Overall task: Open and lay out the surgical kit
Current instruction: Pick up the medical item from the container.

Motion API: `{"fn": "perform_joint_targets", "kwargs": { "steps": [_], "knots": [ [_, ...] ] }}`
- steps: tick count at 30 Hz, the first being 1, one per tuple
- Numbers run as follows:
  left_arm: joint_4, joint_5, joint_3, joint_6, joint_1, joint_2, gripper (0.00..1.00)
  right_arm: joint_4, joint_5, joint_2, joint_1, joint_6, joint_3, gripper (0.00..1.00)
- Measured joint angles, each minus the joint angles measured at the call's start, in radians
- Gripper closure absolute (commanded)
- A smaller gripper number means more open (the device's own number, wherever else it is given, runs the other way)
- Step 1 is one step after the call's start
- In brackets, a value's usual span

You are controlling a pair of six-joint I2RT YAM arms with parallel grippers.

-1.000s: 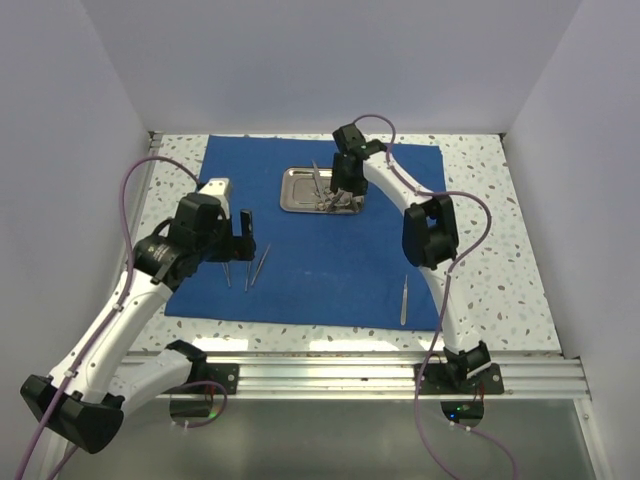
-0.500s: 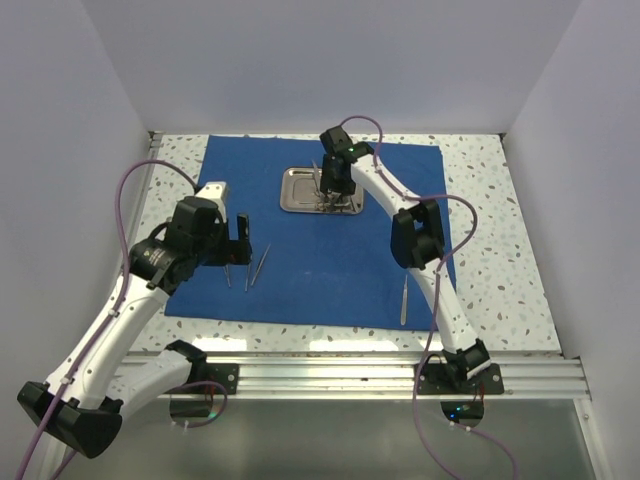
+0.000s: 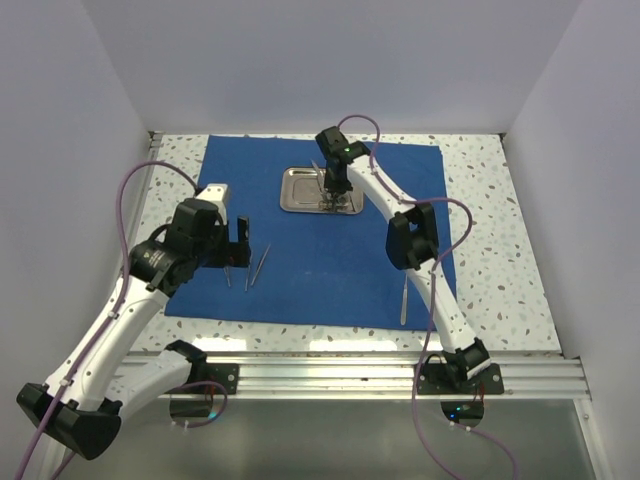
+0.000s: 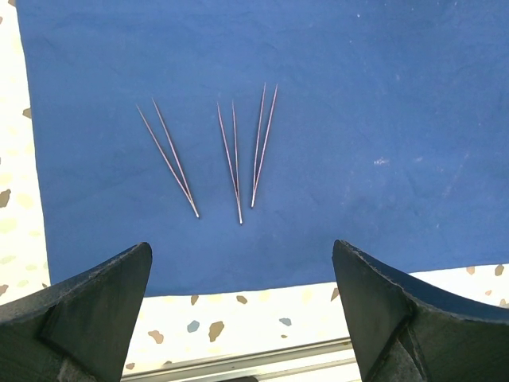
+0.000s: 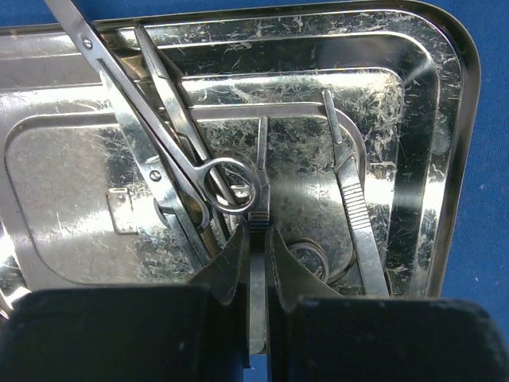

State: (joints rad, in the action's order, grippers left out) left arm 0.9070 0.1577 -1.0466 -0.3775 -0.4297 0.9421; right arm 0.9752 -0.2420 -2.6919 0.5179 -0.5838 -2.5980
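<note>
The royal-blue cloth (image 3: pixel 330 270) lies spread flat on the speckled desk (image 3: pixel 500 250), reaching from the far edge most of the way to the near edge. The steel tray (image 3: pixel 290 190) sits on the cloth towards the far edge, about midway between the desk's left and right sides.

My right gripper (image 5: pixel 258 239) is down inside the tray (image 5: pixel 445 119). Its fingers (image 5: pixel 231 267) are pinched almost together on a slim ribbed instrument (image 5: pixel 261 171) that runs straight out from between them along the tray floor. Beside it on the left lie scissors (image 5: pixel 171 147); one finger ring sits just ahead of my fingertips and the blades run out over the tray's far rim near its middle. Whether there is one pair or two stacked, I cannot tell. A ribbed-handled tool (image 5: pixel 354 199) lies to the right, near the tray wall.

My left gripper (image 4: pixel 240 247) hangs over the cloth (image 4: pixel 382 95) near its near left corner, fingers (image 4: pixel 87 318) spread wide and holding nothing. Ahead of it three tweezers (image 4: pixel 231 155) lie side by side on the cloth, apart from each other.

One more slim tool (image 3: pixel 404 298) lies on the cloth near its near right corner.
</note>
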Motion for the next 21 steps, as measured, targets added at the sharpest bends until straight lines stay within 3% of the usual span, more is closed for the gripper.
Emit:
{"fn": "perform_joint_targets", "kwargs": {
  "steps": [13, 21],
  "knots": [
    [-0.006, 0.002, 0.013, 0.008, -0.037, 0.010, 0.00, -0.042, -0.001, 0.047, 0.005, -0.003, 0.076, 1.00],
    [-0.007, 0.015, 0.013, 0.008, -0.037, 0.025, 0.00, 0.014, 0.044, 0.111, 0.002, 0.001, 0.120, 1.00]
  ]
}}
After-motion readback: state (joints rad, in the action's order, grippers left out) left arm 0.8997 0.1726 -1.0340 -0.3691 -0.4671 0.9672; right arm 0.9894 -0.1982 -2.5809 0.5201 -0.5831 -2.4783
